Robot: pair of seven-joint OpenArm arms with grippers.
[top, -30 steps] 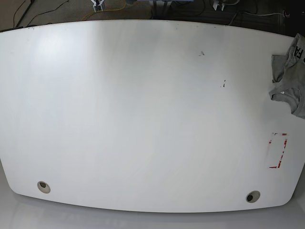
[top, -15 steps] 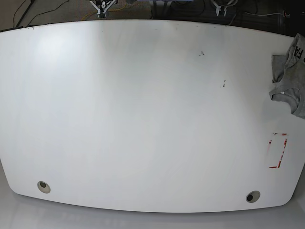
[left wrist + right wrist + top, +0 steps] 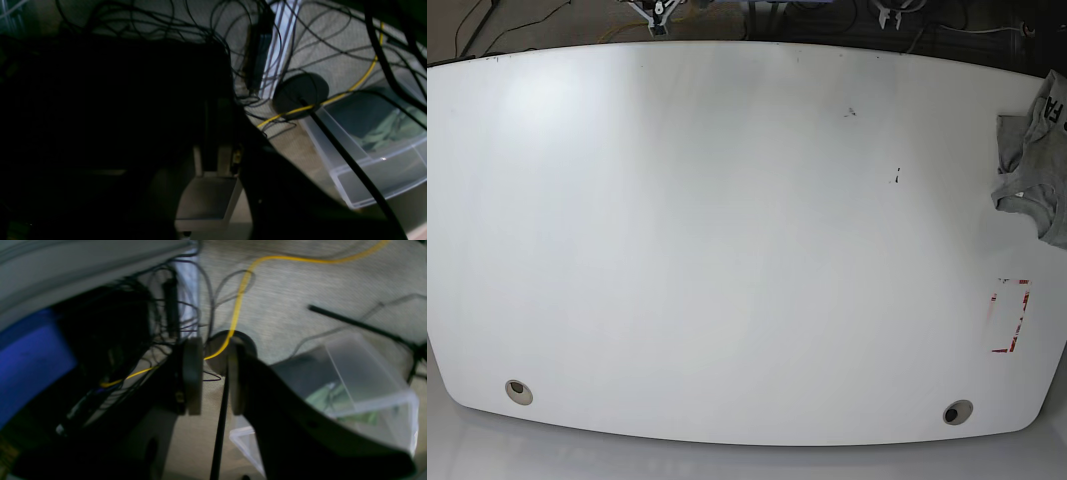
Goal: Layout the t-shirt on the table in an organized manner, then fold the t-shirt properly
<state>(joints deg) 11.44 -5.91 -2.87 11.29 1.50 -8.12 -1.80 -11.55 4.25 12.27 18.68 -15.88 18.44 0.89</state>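
Note:
The light grey t-shirt (image 3: pixel 1035 160) lies crumpled at the far right edge of the white table (image 3: pixel 727 230), with black letters showing on a fold near its top. Both grippers are off the table, beyond its far edge. Only the tip of my right gripper (image 3: pixel 656 10) and the tip of my left gripper (image 3: pixel 892 12) peek in at the top of the base view. In the right wrist view my right gripper (image 3: pixel 215 376) holds nothing, and its fingers (image 3: pixel 193 373) stand a narrow gap apart over the floor. The left wrist view is dark and shows its fingers only as dim shapes.
A red-outlined rectangle mark (image 3: pixel 1010 315) sits near the table's right front. Two grommet holes (image 3: pixel 518 391) (image 3: pixel 957 411) lie along the front edge. On the floor behind are tangled cables, a yellow cable (image 3: pixel 240 290) and a clear plastic bin (image 3: pixel 373 156).
The right gripper's tip at the top of the base view has drifted to the right. The t-shirt has not moved.

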